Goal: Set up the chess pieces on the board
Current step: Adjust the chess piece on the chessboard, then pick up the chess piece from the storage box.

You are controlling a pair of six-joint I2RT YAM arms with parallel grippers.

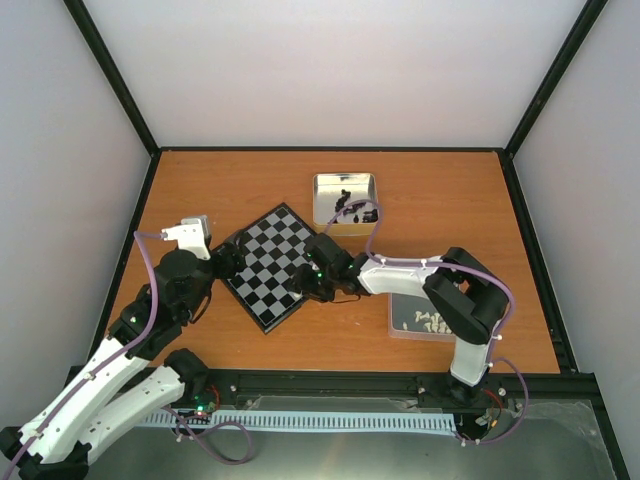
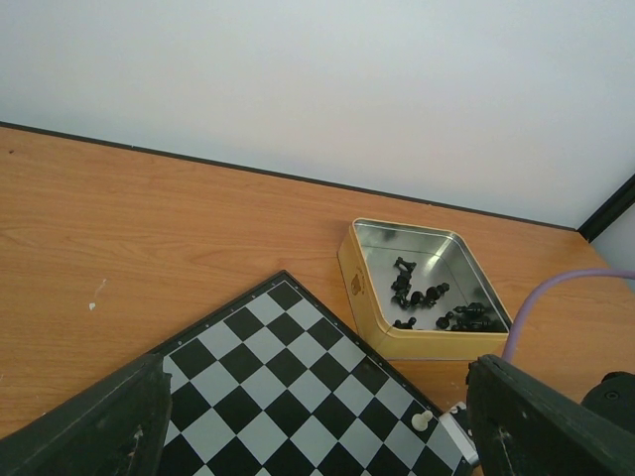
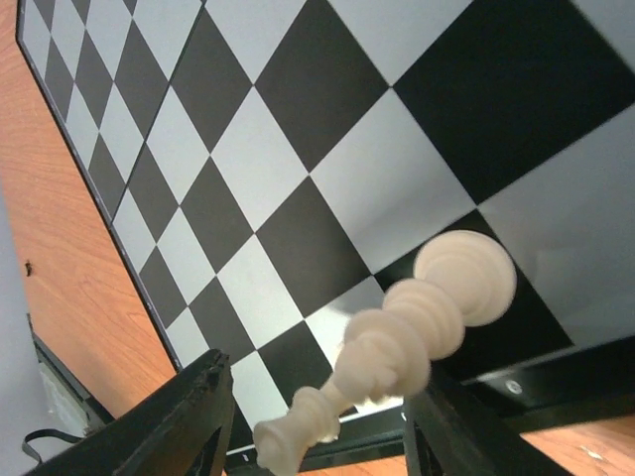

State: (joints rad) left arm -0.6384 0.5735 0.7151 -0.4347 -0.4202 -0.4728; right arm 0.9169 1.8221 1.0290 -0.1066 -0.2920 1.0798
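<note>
The board [image 1: 268,266] lies turned like a diamond at centre left. It also shows in the left wrist view [image 2: 278,387] and the right wrist view [image 3: 248,149]. One cream-white chess piece [image 3: 397,347] stands on a black square by the board's right edge, also seen small in the left wrist view [image 2: 422,420]. My right gripper [image 1: 308,281] is at that edge, and its fingers [image 3: 198,416] straddle the piece without pinching it. My left gripper [image 1: 228,258] is open and empty over the board's left corner. Several more cream pieces [image 1: 428,321] lie in a tin.
A square metal tin [image 1: 343,200] holding several black chessmen [image 2: 432,297] stands just beyond the board's far corner. A second tin [image 1: 400,328] sits at the right, partly under my right arm. A black rail runs round the table.
</note>
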